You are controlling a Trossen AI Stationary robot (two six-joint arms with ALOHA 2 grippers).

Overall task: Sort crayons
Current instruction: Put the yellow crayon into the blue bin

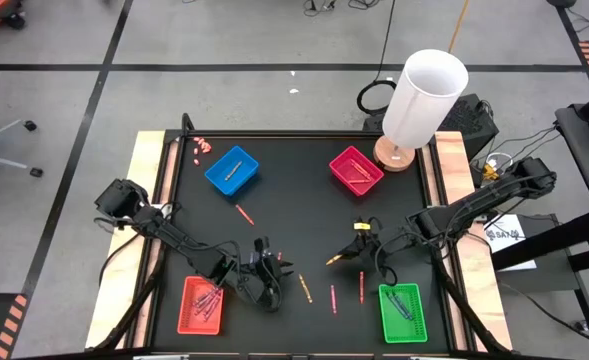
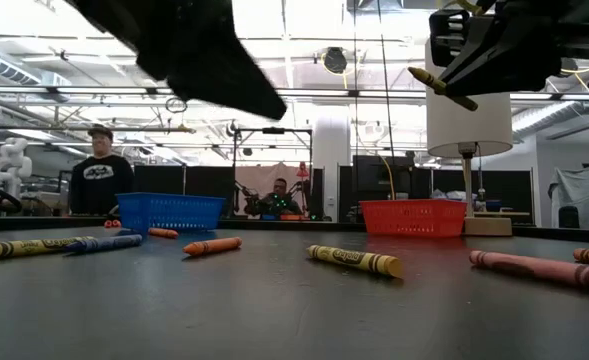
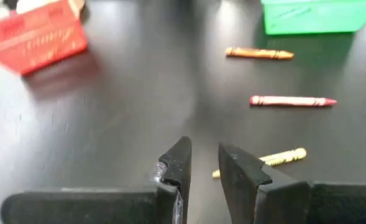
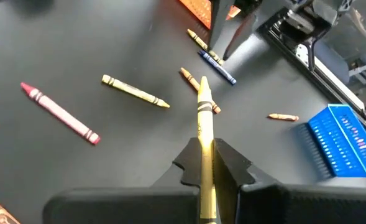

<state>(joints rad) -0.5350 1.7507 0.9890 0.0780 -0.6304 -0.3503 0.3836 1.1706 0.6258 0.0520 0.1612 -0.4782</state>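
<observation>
A: Right gripper [image 4: 204, 158]?
B: Clamped on a yellow crayon [image 4: 202, 118], lifted off the black table [image 1: 294, 190]. In the high view it hangs between the magenta tray [image 1: 356, 170] and the green tray [image 1: 402, 312].

A: Left gripper [image 3: 204, 163]?
B: Raised well above the table, just beside the red tray [image 1: 200, 305]. Jaws slightly parted, nothing between them.

A: Loose crayons?
B: Left wrist view shows three lying ahead of the fingers: an orange crayon [image 3: 259, 53] nearest the green tray, a pink crayon [image 3: 292, 101], and a second yellow crayon [image 3: 282, 157] closest to the fingertips. One red crayon [image 1: 244, 213] lies alone mid-table, below the blue tray [image 1: 232, 170].

A: Trays filled?
B: All four hold some sticks; count and colours too small to tell.

A: Anything else?
B: White lamp [image 1: 421, 100] at the far right corner. Tiny pink bits [image 1: 202, 147] at the far left corner. A person [image 2: 100, 172] stands in the room behind.
</observation>
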